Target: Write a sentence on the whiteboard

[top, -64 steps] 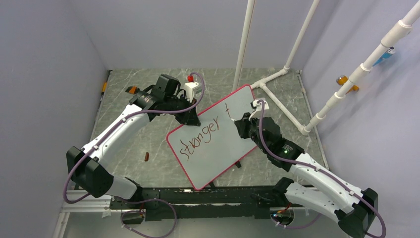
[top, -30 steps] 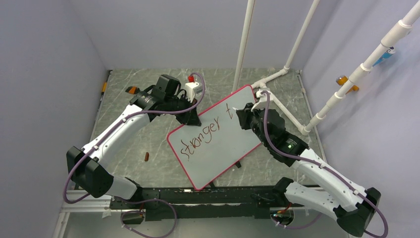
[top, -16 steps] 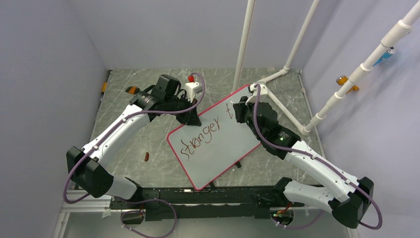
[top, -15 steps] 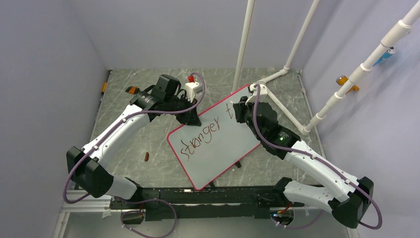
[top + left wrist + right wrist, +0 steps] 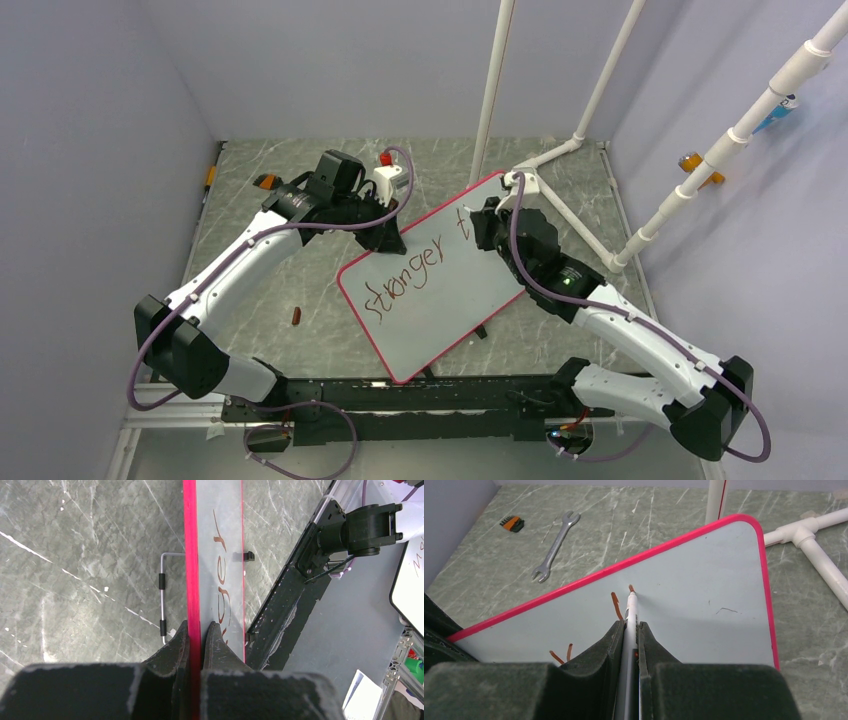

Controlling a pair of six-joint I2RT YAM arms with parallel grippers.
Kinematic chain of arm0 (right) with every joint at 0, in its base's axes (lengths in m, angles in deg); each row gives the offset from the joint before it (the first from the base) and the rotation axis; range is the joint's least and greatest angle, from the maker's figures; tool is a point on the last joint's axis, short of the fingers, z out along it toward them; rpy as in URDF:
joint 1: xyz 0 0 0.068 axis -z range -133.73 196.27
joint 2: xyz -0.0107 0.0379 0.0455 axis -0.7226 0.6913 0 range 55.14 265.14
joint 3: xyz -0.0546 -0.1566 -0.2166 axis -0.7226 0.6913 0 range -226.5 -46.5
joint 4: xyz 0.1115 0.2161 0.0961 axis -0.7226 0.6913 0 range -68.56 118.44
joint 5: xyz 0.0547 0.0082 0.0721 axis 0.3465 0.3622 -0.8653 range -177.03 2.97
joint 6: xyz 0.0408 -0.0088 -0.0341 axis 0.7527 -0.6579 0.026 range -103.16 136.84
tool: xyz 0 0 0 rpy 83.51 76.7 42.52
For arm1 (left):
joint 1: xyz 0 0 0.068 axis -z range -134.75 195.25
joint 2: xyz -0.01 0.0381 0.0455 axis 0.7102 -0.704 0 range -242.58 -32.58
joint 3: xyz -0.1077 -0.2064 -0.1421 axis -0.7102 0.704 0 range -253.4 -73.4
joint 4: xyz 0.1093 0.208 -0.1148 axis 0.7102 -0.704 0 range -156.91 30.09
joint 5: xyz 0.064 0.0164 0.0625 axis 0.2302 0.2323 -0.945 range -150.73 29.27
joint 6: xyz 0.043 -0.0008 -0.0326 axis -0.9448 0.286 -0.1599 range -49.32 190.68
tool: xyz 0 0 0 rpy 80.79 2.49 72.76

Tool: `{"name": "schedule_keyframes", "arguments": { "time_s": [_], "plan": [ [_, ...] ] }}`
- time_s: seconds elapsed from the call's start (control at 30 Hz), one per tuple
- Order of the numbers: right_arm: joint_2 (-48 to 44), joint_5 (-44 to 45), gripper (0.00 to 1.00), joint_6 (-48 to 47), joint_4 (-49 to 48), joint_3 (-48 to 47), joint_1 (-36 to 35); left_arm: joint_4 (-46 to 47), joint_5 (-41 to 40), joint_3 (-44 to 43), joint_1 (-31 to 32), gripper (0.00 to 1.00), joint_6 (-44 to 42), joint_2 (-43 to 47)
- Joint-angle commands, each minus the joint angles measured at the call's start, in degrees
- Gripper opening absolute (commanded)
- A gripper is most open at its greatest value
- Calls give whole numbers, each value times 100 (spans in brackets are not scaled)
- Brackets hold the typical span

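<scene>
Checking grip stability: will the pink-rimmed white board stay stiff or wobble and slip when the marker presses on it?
Probably stiff: the glossy white board with the pink rim shows a straight edge, no sag. It may pivot under the white marker, since the left fingers pinch only one edge. The smooth rim looks slippery.

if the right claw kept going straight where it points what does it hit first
Most likely the whiteboard: the right claw is shut on a marker whose tip sits at the white surface, though contact is unclear.

White arms [image 5: 238, 263], black joints [image 5: 190, 362], purple cables [image 5: 410, 178], seemingly rubbery black hands [image 5: 197, 628].
</scene>
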Motion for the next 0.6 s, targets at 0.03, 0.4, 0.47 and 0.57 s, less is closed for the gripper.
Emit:
{"name": "schedule_keyframes", "arguments": {
  "time_s": [0.03,0.4,0.47,0.57],
  "plan": [
    [-146,-49,0,183,67,178,15,368,-1074,-7,16,0,-1111,94],
    [-498,-219,0,456,348,874,8,371,-1078,-10,14,0,-1126,89],
    [-576,-243,0,526,392,1017,9,374,-1074,-6,13,0,-1118,89],
    [-674,-263,0,582,429,1119,12,373,-1065,-6,7,0,-1113,83]
  ]
}}
